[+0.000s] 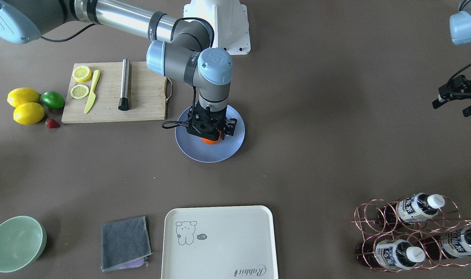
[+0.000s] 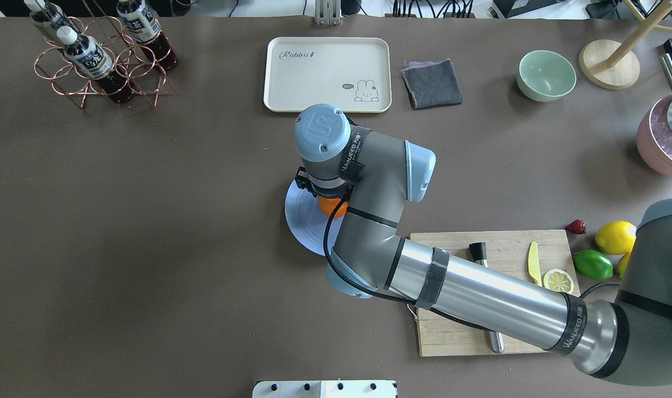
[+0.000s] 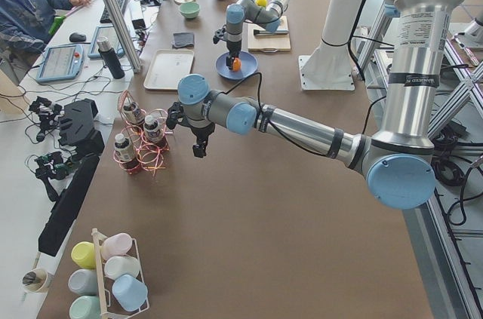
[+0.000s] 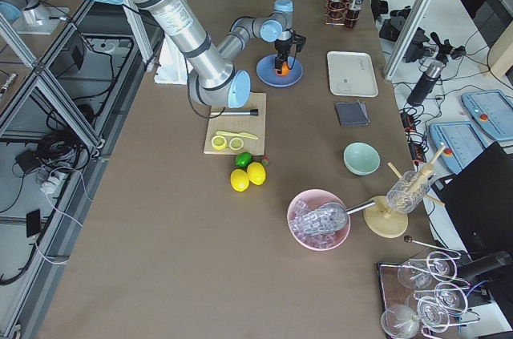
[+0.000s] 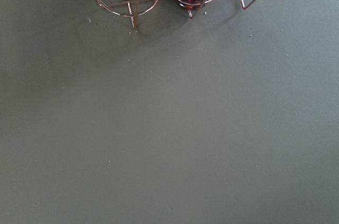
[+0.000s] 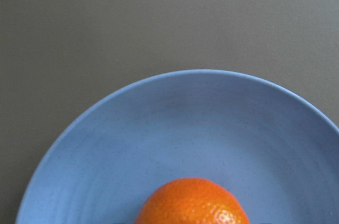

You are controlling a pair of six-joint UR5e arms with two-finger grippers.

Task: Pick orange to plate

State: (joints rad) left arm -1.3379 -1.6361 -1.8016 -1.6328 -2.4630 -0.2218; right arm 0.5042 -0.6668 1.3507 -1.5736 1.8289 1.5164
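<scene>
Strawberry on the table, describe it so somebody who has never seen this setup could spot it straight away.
Find the wooden cutting board beside the blue plate. At the board's end away from the plate sits a fruit cluster. The strawberry is the tiny red one at the board's corner, far smaller than the yellow lemons and green lime.

Over plate [image 1: 216,154] — orange [image 1: 211,141]; cutting board [image 1: 146,97] beside.
</scene>
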